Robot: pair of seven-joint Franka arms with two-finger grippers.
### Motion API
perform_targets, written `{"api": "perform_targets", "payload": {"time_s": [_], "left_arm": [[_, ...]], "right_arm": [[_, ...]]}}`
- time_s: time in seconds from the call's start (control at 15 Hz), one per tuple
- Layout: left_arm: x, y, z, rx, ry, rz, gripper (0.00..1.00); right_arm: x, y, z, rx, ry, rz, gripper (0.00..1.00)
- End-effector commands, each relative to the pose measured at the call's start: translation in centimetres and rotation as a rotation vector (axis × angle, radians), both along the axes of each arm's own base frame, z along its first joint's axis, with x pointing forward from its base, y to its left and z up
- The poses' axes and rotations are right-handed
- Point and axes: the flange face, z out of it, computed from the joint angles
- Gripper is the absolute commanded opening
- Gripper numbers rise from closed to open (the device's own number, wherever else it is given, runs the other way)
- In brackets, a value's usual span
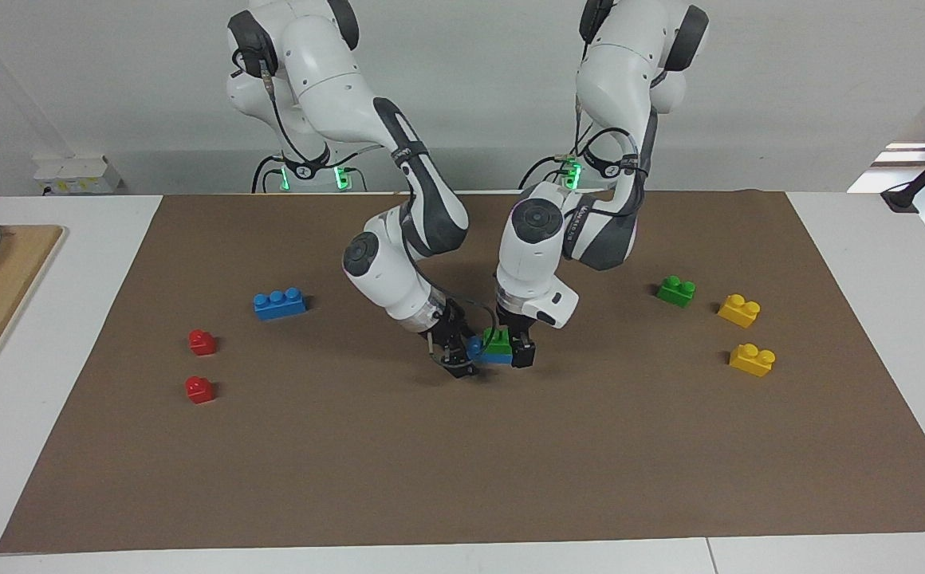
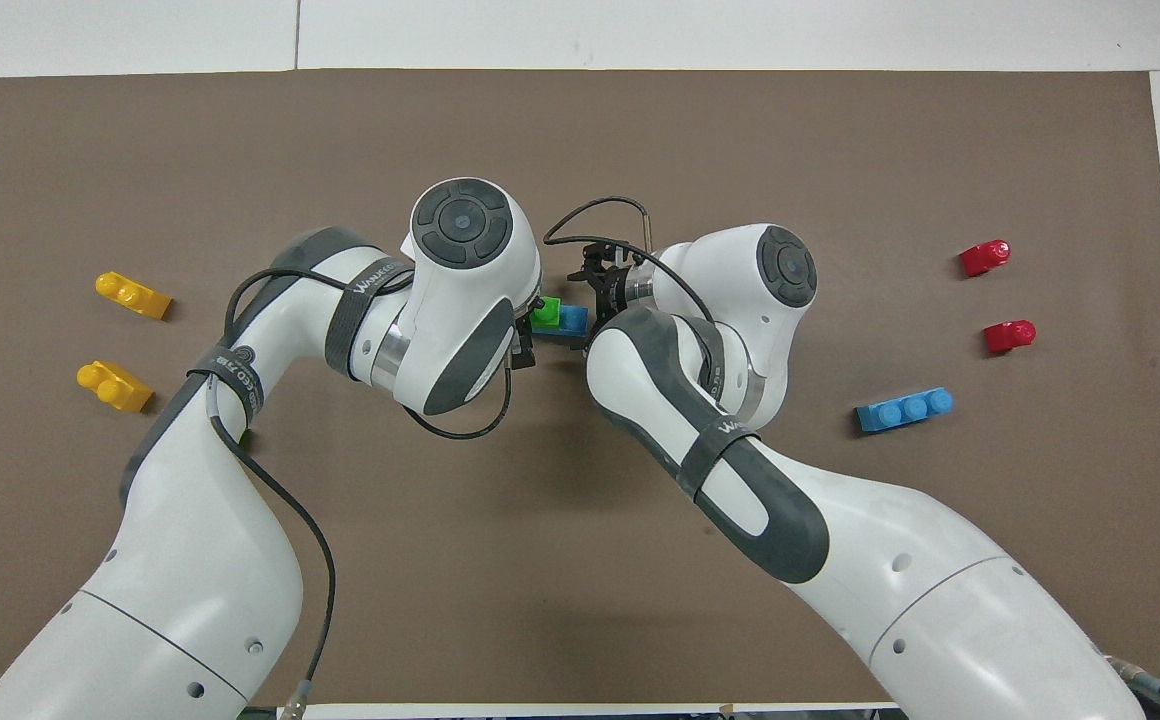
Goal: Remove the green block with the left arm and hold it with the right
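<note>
Left hand open beside upright green block.

1. The green block looks like smooth, glossy plastic, as does the blue brick under it.
2. The loose blue brick, red bricks, yellow bricks and second green brick share that shiny moulded plastic look.
3. The brown mat is matt and flat, like paper or thin card.
4. The arm shells are smooth, slightly glossy white plastic with dark matt joints.
5. The cutting board looks like pale wood.
</note>
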Motion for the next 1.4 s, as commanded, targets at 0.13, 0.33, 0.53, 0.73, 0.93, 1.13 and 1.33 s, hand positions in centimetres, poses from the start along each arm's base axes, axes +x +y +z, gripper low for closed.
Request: {"api": "perform_targets", "payload": {"time_s": [0.13,0.33,0.53,0.73,0.93,1.13,1.33], "left_arm": [[-0.5,0.3,0.1,0.012,-0.017,0.005,1.0],[-0.6,0.3,0.4,0.01,-0.02,0.004,1.0],[-0.6,0.2,0.4,0.011,-0.02,0.003,1.0],[-0.7,0.2,0.4,0.011,-0.02,0.003,1.0],[-0.7,0.2,0.4,0.011,-0.018,0.004,1.0],[-0.9,0.1,0.4,0.017,-0.012,-0.001,0.93],[-1.1,-0.1,0.4,0.023,-0.006,-0.033,0.42]], "right_arm": [[-0.5,-0.4,-1.2,-0.008,-0.016,-0.015,0.87],[-0.7,-0.5,-1.5,-0.011,-0.01,-0.016,0.73],[-0.6,-0.7,-1.5,-0.013,-0.016,-0.023,0.29],[-1.1,0.3,-1.4,-0.017,-0.037,0.02,0.0],[-1.1,0.1,-1.6,-0.021,-0.047,0.002,0.0],[-1.3,-0.3,-2.1,-0.029,-0.05,-0.012,0.0],[-1.3,-0.3,-2.1,-0.03,-0.051,-0.013,0.0]]}}
